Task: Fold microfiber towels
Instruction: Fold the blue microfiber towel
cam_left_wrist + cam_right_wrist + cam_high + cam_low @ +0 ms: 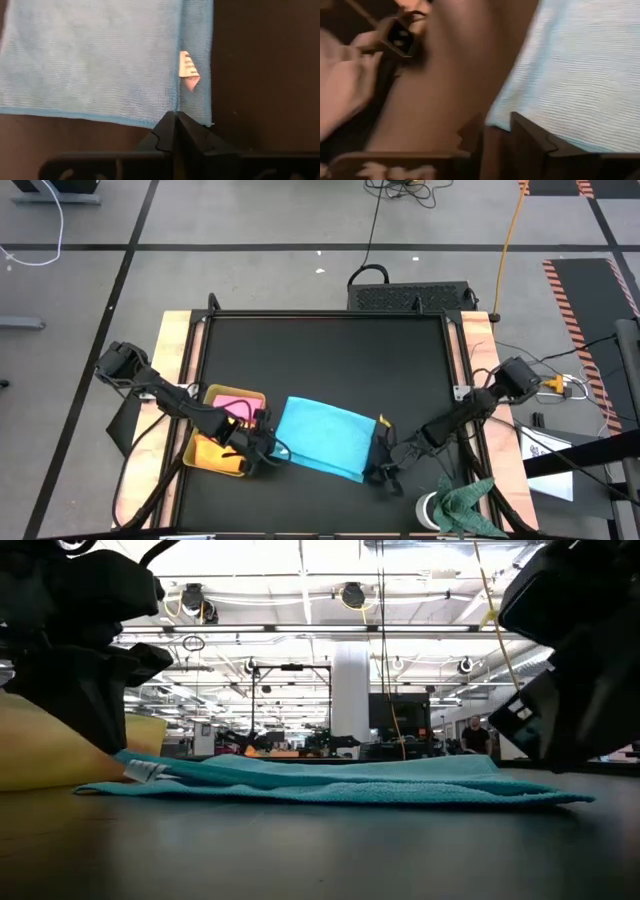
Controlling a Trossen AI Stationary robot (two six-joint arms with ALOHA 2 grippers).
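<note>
Blue towel (325,438) lies flat on the tabletop (320,360) beside the tray (205,452), evidently already folded over; left gripper (176,120), fingers clenched, sits at its near edge, while the right gripper (497,131) stands slightly parted at the opposite edge, grasping nothing visible.

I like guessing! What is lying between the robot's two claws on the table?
In the high view the light blue towel lies flat between the left gripper and the right gripper.
</note>
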